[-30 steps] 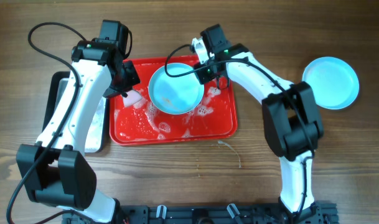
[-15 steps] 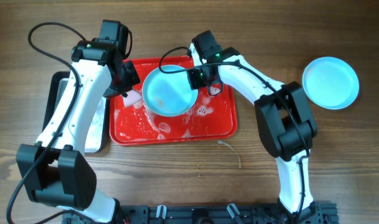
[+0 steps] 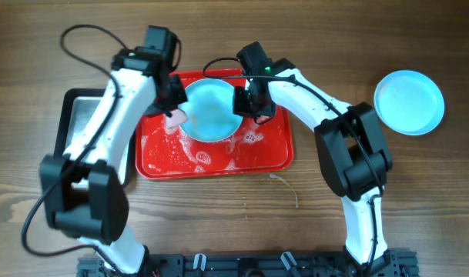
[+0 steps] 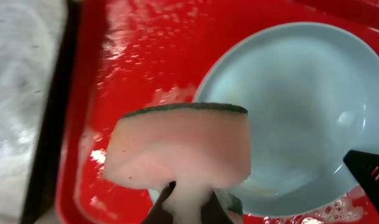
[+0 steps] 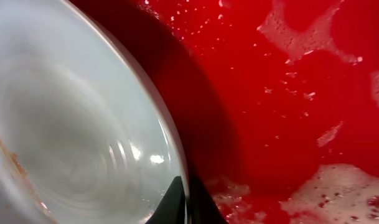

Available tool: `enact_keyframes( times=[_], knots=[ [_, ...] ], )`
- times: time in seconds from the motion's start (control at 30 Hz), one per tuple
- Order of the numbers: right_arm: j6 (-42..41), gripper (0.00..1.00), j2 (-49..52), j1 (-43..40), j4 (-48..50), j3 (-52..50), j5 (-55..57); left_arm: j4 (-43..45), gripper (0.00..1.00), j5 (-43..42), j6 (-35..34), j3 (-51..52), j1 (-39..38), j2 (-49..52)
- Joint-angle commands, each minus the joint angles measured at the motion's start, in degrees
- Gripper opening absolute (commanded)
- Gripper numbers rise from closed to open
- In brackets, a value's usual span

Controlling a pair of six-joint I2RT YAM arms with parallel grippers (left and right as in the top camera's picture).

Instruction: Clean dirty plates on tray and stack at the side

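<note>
Bright, even light casts soft shadows; close up, the pink green-backed foam sponge [image 4: 180, 149] blurs, glare streaks the red rectangular plastic tray [image 4: 133, 37] at eleven o'clock, and glints dot the pale turquoise round plate [image 5: 71, 124].

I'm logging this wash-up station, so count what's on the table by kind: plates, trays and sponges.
Plates: 2 (centre plate, far-right plate)
Trays: 2 (red tray, silver tray)
Sponges: 1 (sponge)
Total: 5
</note>
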State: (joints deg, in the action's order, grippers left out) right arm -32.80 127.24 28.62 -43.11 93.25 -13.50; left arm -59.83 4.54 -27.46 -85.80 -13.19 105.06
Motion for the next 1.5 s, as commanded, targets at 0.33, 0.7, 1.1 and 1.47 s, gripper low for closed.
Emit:
enact_keyframes(
  times=[0.33,0.7,1.1,1.47],
  knots=[
    [-0.2,0.04,2.6,2.1,0.9,-3.8,1.4,10.0,0.04,-0.4,9.2,-0.4,-6.9,12.6],
    [0.7,0.04,2.6,2.1,1.1,-3.8,1.4,6.6,0.04,11.6,6.0,-0.4,-4.5,17.0],
    [0.8,0.04,2.6,2.1,0.8,-3.8,1.4,11.3,0.04,0.1,6.1,-0.4,-0.8,17.0],
    [0.9,0.04,2.6,2.1,0.8,-3.8,1.1,0.4,0.04,-25.2,13.6,-0.5,0.9,17.0]
  ],
)
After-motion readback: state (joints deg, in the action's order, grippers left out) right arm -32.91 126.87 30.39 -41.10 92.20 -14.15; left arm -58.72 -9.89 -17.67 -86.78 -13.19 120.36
